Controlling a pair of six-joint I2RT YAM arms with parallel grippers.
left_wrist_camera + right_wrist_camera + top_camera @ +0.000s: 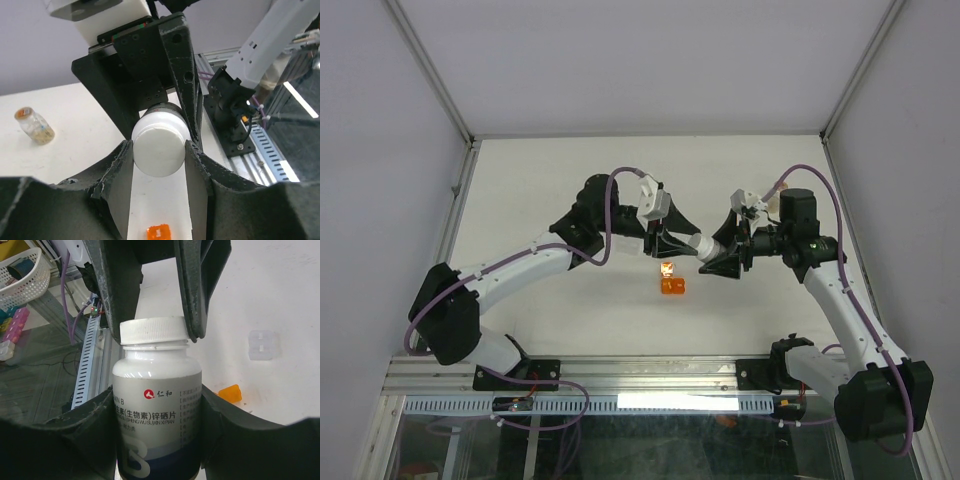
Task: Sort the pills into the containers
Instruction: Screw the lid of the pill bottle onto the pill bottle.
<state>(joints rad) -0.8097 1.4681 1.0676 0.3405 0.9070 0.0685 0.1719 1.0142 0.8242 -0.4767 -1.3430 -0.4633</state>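
A white bottle (697, 246) with a dark blue band and a white screw cap (154, 330) hangs level above the table between both arms. My right gripper (718, 253) (157, 400) is shut on its body. My left gripper (672, 243) (159, 152) is shut on the cap (159, 150) from the opposite end. Beneath them on the table sits a stubby translucent orange pill box. A clear vial (34, 126) with an orange top stands off to the left in the left wrist view, with tan bits that look like pills inside.
A small clear square piece (261, 345) lies on the white table beyond the orange pill box. The metal rail (260, 145) and the right arm's base (800, 362) line the near edge. A white basket (25, 277) and coloured pill boxes (12, 330) sit off the table.
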